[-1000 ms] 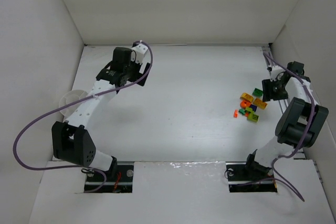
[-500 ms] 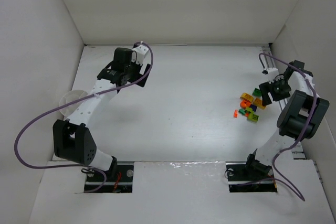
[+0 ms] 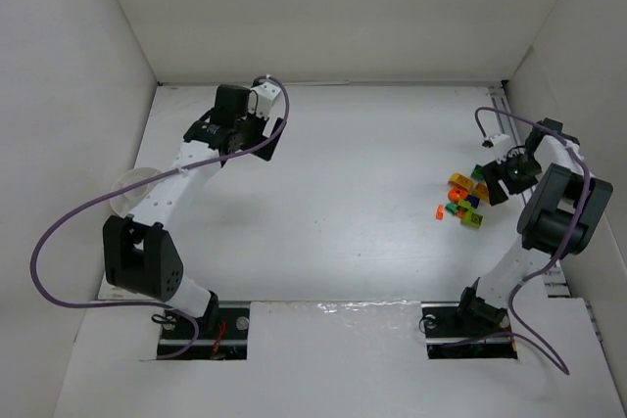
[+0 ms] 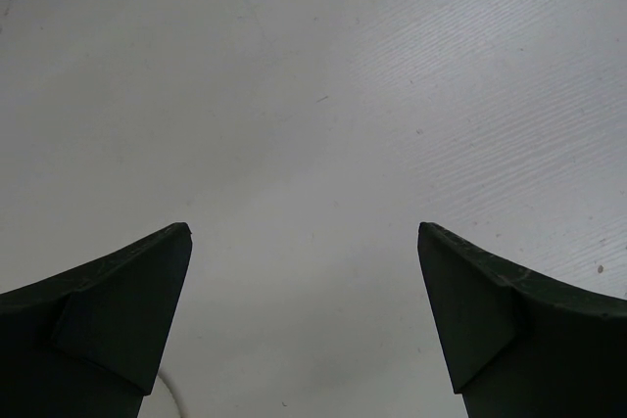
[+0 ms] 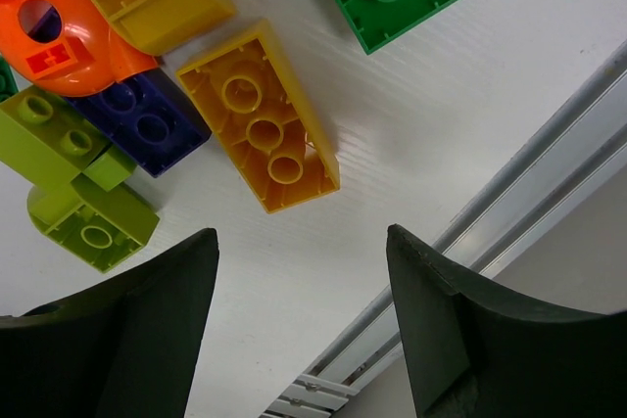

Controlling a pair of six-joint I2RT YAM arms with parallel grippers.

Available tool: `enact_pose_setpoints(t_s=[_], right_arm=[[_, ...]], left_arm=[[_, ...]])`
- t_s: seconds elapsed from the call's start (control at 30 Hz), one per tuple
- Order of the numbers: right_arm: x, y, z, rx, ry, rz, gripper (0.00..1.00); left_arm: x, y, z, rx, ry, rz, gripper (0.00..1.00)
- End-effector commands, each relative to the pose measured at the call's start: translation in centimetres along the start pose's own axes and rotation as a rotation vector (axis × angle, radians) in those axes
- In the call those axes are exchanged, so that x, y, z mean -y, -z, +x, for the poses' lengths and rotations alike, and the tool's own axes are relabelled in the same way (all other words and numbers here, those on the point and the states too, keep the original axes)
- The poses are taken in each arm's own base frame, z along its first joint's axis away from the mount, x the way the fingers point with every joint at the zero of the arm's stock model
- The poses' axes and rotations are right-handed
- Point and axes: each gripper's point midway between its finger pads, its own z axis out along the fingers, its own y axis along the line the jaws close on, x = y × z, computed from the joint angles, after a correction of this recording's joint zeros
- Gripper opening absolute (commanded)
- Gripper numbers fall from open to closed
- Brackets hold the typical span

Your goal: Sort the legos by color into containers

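L gripper (image 4: 304,232) jaws wide apart, empty, over bare floor (image 4: 313,66); R gripper (image 5: 304,242) jaws apart, nothing between, above legos (image 3: 467,200) clustered near right-side rail (image 5: 529,232), yellow brick (image 5: 260,115) nearest; container (image 3: 125,186) at far left.

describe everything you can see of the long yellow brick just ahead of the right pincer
The long yellow brick looks like glossy plastic. It lies upside down on the white floor, its hollow underside facing the wrist camera, with three round tubes in a row inside thin walls. It sits diagonally, one corner against the purple-blue brick. The open right pincer is close but not touching it.
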Motion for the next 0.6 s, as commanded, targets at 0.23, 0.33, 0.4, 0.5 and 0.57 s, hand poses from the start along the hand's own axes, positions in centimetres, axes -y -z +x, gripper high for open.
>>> enact_pose_setpoints(t_s=[0.23, 0.33, 0.4, 0.5, 0.57], right_arm=[[1.5, -1.5, 0.6, -0.013, 0.135, 0.022, 0.74], [1.4, -1.8, 0.4, -0.012, 0.185, 0.02, 0.75], [1.3, -2.1, 0.4, -0.02, 0.209, 0.022, 0.75], [1.1, -2.1, 0.0, -0.02, 0.241, 0.019, 0.75], [0.7, -2.3, -0.5, -0.019, 0.26, 0.014, 0.75]], left_arm=[[-0.1, 0.3, -1.3, 0.019, 0.004, 0.008, 1.0], [-0.1, -0.2, -1.3, 0.01, 0.004, 0.01, 1.0], [0.0, -0.5, -1.1, 0.001, 0.004, 0.012, 1.0], [0.0, -0.7, -1.2, 0.001, 0.004, 0.012, 1.0], [0.0, -0.7, -1.2, 0.001, 0.004, 0.012, 1.0]])
